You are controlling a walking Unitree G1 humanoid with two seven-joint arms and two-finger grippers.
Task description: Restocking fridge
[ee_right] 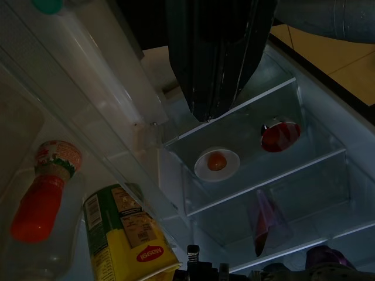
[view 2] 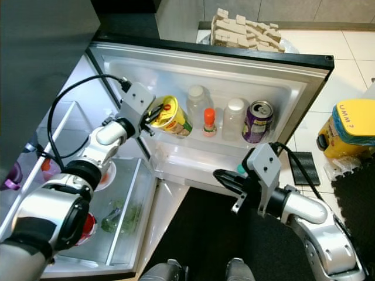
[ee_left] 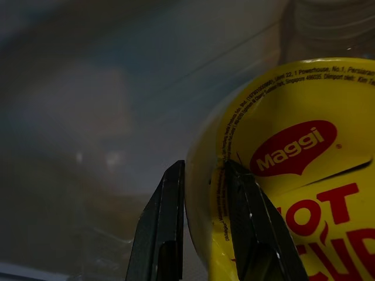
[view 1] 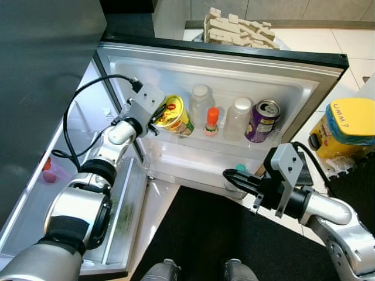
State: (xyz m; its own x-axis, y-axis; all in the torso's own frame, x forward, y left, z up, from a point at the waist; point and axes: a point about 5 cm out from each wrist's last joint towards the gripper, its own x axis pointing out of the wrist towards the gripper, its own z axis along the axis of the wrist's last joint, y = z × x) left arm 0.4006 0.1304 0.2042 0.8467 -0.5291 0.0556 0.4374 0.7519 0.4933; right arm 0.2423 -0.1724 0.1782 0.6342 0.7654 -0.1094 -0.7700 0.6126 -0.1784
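The door shelf is crowded — cup, bottles, can — with little room to spare.

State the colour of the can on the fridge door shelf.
Purple can, silver top; clearest in the left eye view.

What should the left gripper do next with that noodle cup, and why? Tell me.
Probably open and back away. The left gripper pinches the rim of the yellow Maggi noodle cup, which already sits tilted in the door shelf beside the clear bottle. The right gripper hangs idle below, fingers shut.
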